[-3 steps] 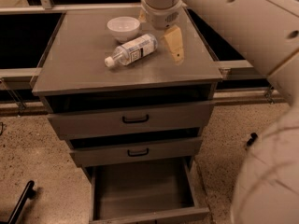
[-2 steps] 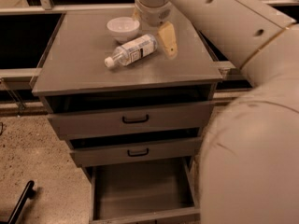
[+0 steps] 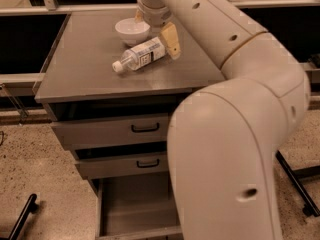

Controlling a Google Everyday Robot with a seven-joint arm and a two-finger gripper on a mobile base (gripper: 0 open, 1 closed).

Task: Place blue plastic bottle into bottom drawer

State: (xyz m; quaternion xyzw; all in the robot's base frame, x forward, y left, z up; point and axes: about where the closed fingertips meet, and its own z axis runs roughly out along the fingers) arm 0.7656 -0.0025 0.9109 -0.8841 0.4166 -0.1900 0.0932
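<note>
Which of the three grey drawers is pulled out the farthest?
The bottom drawer: its floor shows, while both upper drawers are barely out. The gripper hovers by the blue plastic bottle.

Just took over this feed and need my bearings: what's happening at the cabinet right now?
The robot's gripper hangs open just above the cabinet top, at the base end of the blue plastic bottle. The bottle lies on its side beside the white bowl and is not yet lifted. The bottom drawer stands pulled out below.
</note>
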